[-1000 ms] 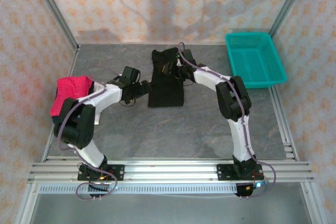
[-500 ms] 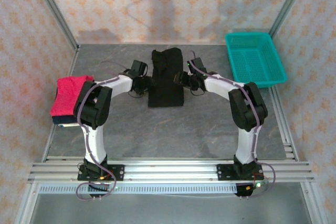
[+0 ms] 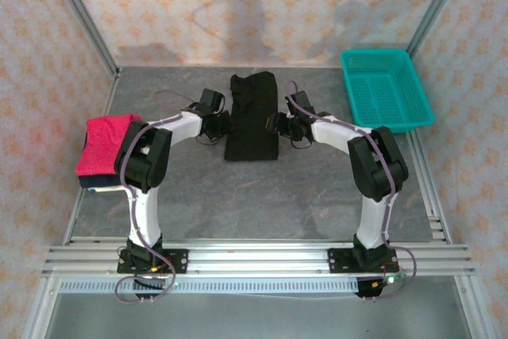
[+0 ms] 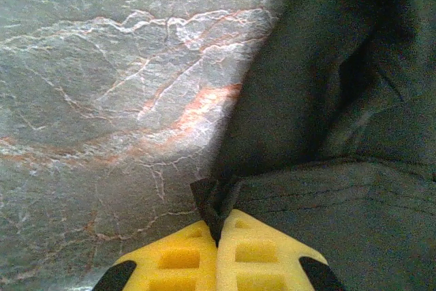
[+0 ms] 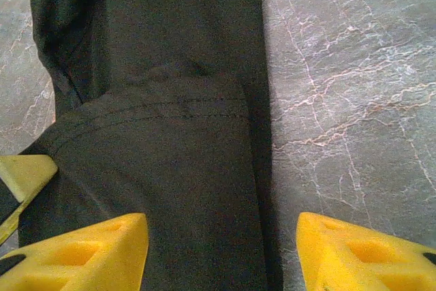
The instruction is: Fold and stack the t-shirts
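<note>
The left gripper [image 4: 218, 228] is clamped on a small tuck at the left edge of the black tee [image 3: 252, 121], which lies mid-table [image 3: 238, 196]. The right gripper [image 5: 221, 230] stands wide, straddling the opposite edge without gripping it. The pink tee [image 3: 103, 142] lies folded at the far left. Risk: the left bite is thin and may slip, and a one-sided lift would skew the fold.

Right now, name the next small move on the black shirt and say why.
Probably close the right gripper: its jaws stand open over the right edge of the black t-shirt, while the left gripper is pinched shut on the opposite edge. Both sides would then be held for the fold.
</note>
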Controlling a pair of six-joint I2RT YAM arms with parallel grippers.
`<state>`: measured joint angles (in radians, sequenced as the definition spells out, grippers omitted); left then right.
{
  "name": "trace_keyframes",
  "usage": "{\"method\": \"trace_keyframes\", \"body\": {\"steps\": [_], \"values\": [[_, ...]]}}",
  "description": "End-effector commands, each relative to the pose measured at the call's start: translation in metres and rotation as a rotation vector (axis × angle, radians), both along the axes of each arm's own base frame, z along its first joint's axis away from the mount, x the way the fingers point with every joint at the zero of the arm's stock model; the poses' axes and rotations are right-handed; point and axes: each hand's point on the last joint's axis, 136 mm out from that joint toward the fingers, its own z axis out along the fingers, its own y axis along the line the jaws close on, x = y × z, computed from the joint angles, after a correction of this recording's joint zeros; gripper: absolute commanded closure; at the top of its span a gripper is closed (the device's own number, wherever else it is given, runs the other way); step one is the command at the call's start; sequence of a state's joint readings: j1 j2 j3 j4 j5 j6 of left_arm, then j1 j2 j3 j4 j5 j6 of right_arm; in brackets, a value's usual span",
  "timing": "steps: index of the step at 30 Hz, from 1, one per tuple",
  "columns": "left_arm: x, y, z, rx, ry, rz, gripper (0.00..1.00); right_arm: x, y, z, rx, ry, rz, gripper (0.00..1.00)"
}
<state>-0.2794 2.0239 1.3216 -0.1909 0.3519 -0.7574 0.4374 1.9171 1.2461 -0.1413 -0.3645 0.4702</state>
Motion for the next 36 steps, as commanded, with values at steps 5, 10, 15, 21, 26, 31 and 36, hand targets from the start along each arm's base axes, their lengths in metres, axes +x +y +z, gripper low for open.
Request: {"method": "trace_keyframes", "body": {"steps": [5,10,15,21,26,31,36], "values": [[0.004,-0.006,0.047,0.015,-0.087,-0.055,1.0,0.002,-0.007,0.009,-0.011,-0.037,-0.018,0.4],[0.007,-0.019,0.037,-0.008,-0.05,-0.102,0.85,0.002,-0.003,0.002,0.006,-0.017,-0.018,0.4],[0.01,-0.027,0.017,-0.025,-0.002,-0.13,0.62,-0.001,0.004,-0.004,0.043,0.009,-0.003,0.4],[0.007,-0.024,0.015,-0.014,0.005,-0.13,0.42,-0.008,0.009,-0.005,0.082,0.035,0.005,0.4],[0.0,-0.003,0.015,0.075,0.033,-0.103,0.24,-0.018,0.019,-0.007,0.092,0.057,0.031,0.4],[-0.006,0.012,0.024,0.085,0.016,-0.083,0.06,-0.027,0.027,-0.008,0.09,0.066,0.046,0.41],[-0.016,0.02,0.034,0.105,-0.012,-0.077,0.0,-0.035,0.025,-0.024,0.058,0.117,0.044,0.52]]}}
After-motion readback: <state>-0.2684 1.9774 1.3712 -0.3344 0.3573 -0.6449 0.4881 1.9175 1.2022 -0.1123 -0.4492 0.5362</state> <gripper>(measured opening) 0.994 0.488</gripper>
